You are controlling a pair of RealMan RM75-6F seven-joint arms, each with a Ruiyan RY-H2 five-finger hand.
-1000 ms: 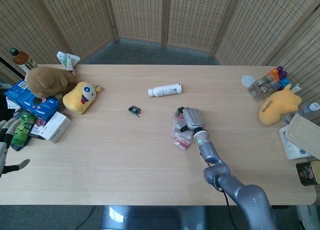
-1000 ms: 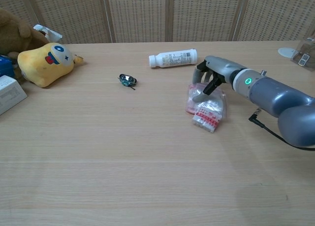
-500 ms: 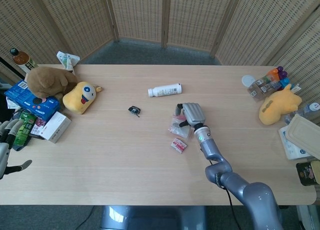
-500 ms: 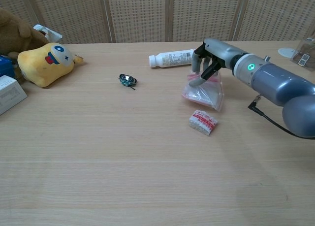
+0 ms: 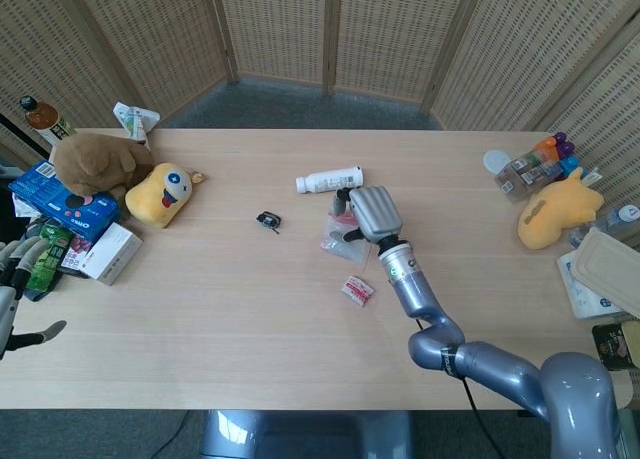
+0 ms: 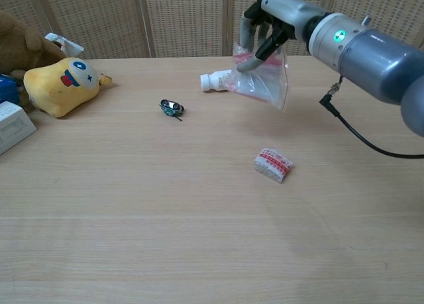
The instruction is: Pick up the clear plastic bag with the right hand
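Note:
My right hand (image 5: 368, 214) (image 6: 273, 22) grips the clear plastic bag (image 6: 260, 80) (image 5: 337, 233) by its pink-edged top and holds it in the air above the table. The bag hangs down and to the right of the fingers in the chest view. A small red-and-white packet (image 6: 273, 165) (image 5: 357, 290) lies alone on the table below it. My left hand (image 5: 12, 294) shows only at the left edge of the head view, off the table, its fingers spread and holding nothing.
A white bottle (image 5: 329, 180) (image 6: 217, 81) lies on its side just behind the bag. A small black object (image 5: 268, 219) (image 6: 171, 107) sits left of it. Plush toys (image 5: 160, 194) and boxes (image 5: 104, 253) crowd the left end; a yellow plush (image 5: 553, 215) and containers (image 5: 608, 269) crowd the right end.
My right hand has lifted the bag well off the table and moved it back toward the bottle. The red-and-white packet stayed on the table where it dropped out.

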